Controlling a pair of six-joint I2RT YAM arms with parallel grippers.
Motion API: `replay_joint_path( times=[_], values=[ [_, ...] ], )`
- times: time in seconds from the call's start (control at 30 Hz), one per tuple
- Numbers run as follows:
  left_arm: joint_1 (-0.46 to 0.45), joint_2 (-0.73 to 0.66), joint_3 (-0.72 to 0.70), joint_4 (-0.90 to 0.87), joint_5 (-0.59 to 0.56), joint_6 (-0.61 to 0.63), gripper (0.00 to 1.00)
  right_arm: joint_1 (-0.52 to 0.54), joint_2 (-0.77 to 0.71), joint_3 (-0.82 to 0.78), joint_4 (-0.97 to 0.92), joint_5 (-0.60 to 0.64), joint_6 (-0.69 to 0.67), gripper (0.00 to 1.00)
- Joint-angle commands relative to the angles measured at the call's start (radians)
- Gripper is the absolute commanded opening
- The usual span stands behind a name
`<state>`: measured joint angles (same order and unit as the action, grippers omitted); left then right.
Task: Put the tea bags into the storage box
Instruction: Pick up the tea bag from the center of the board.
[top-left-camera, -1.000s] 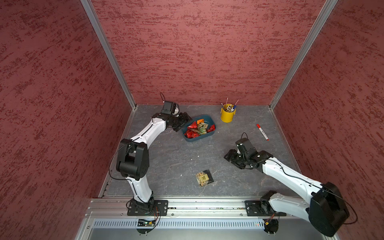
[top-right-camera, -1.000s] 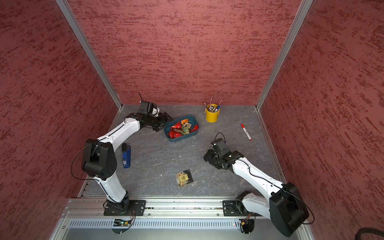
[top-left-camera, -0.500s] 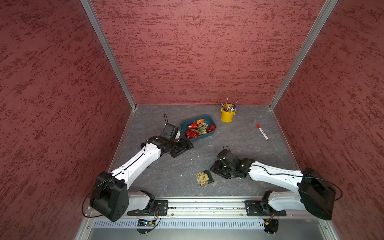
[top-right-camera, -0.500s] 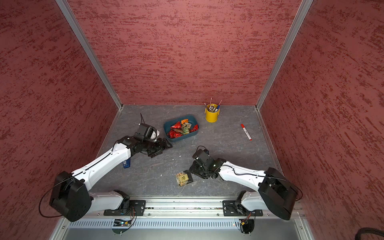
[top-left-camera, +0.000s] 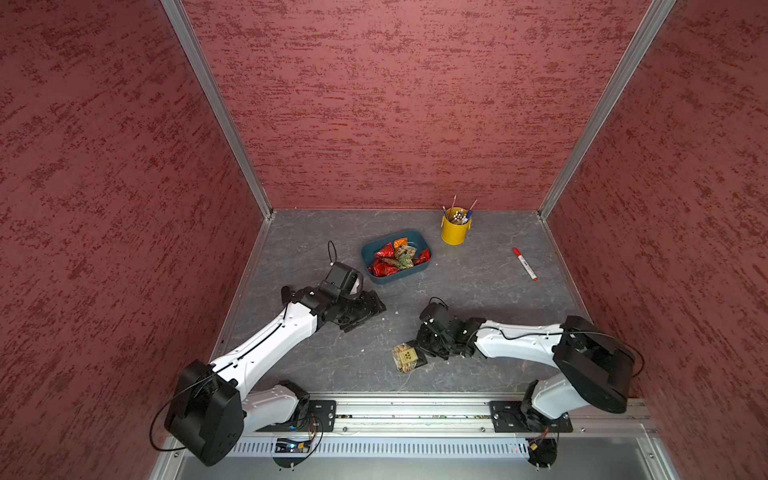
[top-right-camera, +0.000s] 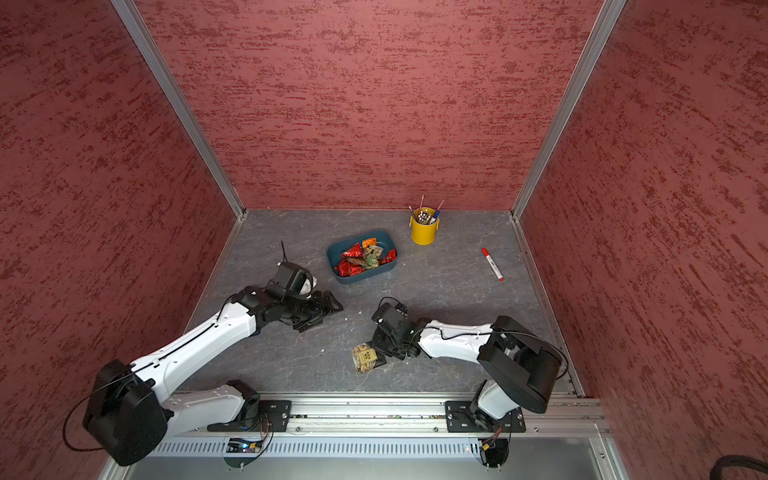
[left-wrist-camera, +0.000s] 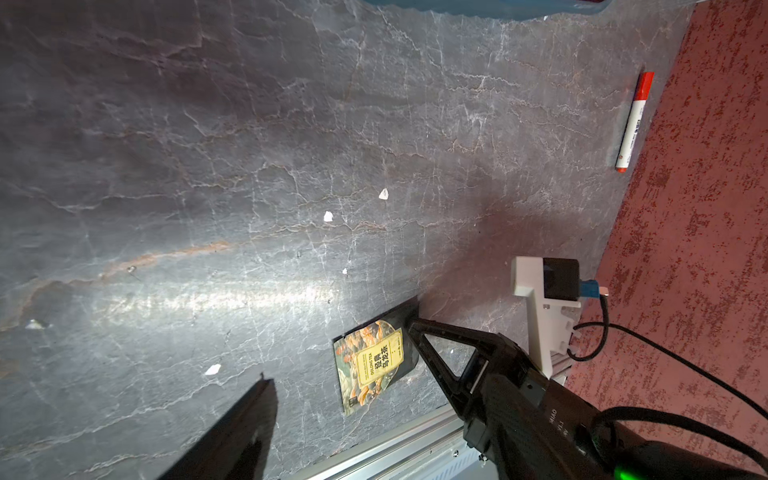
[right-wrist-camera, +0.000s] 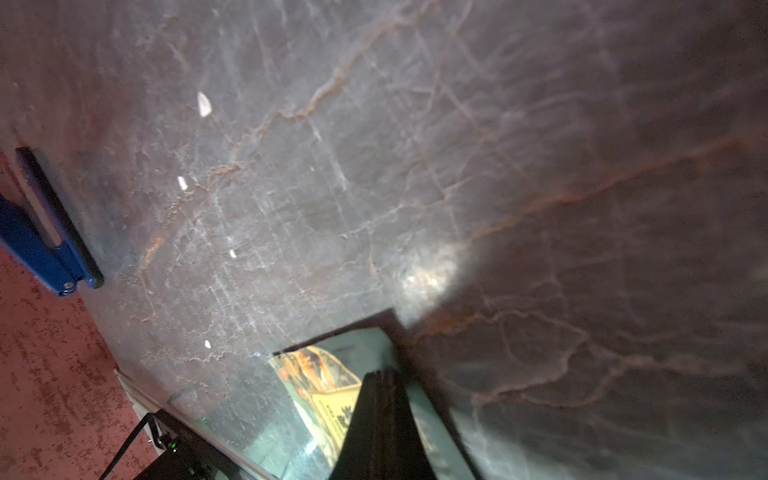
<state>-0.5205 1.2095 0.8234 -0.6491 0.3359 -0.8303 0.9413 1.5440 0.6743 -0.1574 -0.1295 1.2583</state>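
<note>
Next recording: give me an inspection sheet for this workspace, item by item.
Surface: grey marbled tabletop, scattered white flecks.
Job's things: storage box holds a pile of tea bags; one oolong tea pouch lies outside on the tabletop.
Clutter: yellow pencil cup, red-capped marker, blue-and-black object.
Grippers: left gripper open over bare tabletop; right gripper shut, tips on the pouch's edge, hold unconfirmed.
Cables: black camera cable at the right wrist hangs clear of the pouch.
Surroundings: red textured walls, aluminium front rail.
</note>
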Motion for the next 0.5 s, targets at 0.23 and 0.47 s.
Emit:
replay_joint_path(
  times=[0.23, 0.47],
  values=[
    [-0.089, 0.051, -0.067, 0.101, 0.006, -0.072, 0.82, -0.035, 0.046, 0.044, -0.039, 0.065, 0.028, 0.00],
    [-0.104, 0.114, -0.109, 0.230, 0.049, -0.133, 0.80, -0.110, 0.057, 0.003, 0.044, 0.056, 0.058, 0.00]
  ],
)
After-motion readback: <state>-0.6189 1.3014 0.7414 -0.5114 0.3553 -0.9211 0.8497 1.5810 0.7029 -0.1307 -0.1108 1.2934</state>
